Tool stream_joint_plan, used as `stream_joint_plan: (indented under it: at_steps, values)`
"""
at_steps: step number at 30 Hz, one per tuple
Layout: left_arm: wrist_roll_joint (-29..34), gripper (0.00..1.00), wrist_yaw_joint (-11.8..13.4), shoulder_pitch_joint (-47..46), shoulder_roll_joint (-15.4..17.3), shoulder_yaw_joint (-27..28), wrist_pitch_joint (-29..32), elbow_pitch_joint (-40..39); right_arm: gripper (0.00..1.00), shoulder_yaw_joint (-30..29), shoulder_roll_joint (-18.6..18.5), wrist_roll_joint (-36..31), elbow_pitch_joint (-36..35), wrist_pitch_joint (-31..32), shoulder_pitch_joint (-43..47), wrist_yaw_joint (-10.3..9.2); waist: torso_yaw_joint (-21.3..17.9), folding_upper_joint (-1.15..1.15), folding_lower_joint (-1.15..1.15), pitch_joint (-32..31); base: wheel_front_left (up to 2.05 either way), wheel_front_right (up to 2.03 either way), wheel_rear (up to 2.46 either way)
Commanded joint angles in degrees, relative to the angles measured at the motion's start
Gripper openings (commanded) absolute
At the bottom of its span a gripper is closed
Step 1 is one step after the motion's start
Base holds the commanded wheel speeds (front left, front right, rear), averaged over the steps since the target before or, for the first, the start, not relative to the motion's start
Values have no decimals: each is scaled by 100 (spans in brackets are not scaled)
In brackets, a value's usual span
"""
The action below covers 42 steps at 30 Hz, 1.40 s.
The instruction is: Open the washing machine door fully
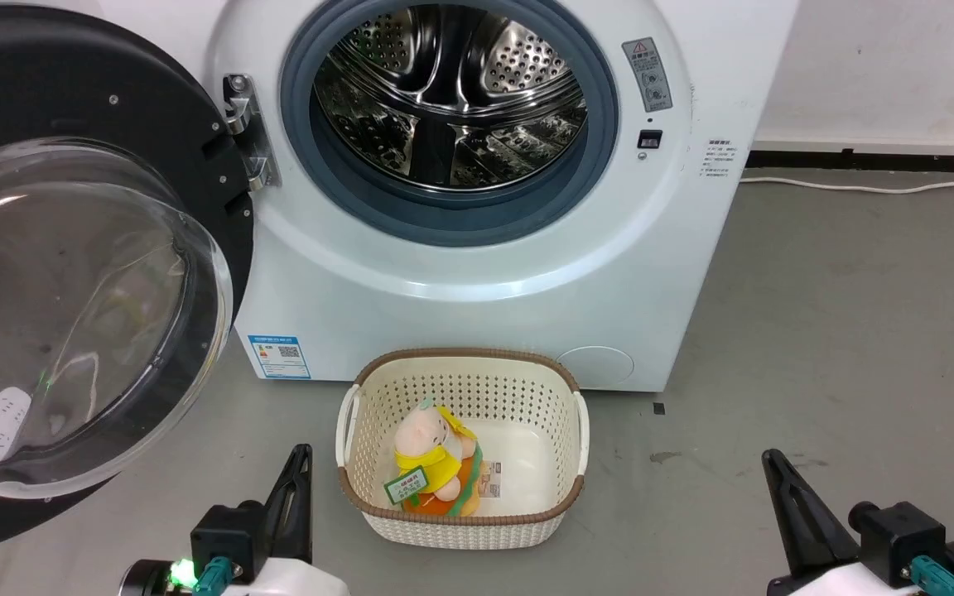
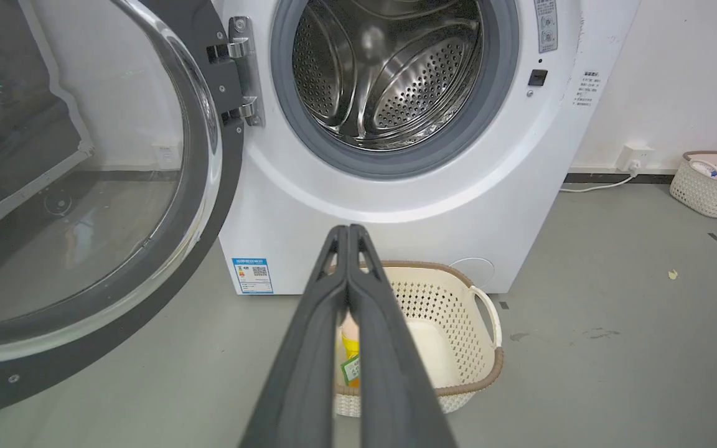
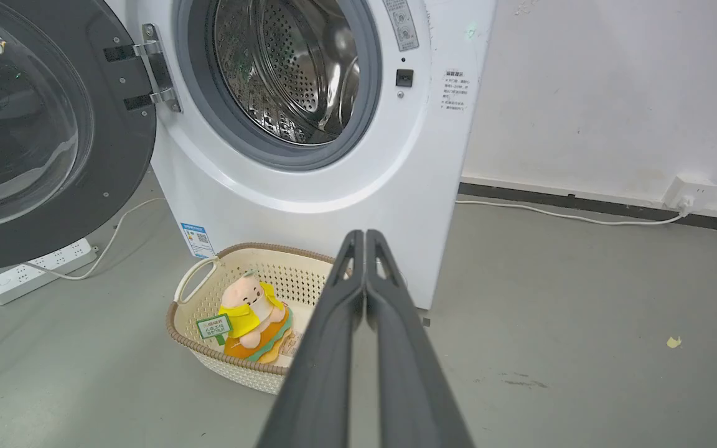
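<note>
Grey floor [image 1: 858, 331], white wall [image 3: 582, 93]

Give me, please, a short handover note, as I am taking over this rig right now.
Left gripper: shut, empty, touching nothing.
Right gripper: shut, empty, touching nothing.
The washing machine door is swung wide to the left of the washing machine, and the drum is fully exposed.
A basket holding a plush toy sits in front of the machine.
Done: the door looks open.
Left: probably only confirming it is at its stop.
</note>
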Motion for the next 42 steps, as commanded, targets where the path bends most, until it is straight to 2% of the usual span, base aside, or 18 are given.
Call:
stream_joint_plan:
  at_steps: [1, 42]
  values:
    - [59, 0, -21, -93, -13, 44, 37, -48, 0, 2, 31, -49, -47, 39, -104, 3, -3, 0, 0, 1, 0, 0, 0]
    - [422, 0, -162, -167, -114, 444, 505, -321, 0, 10, 51, -212, -222, 509, -313, 5, -77, 0, 0, 36, 0, 0, 0]
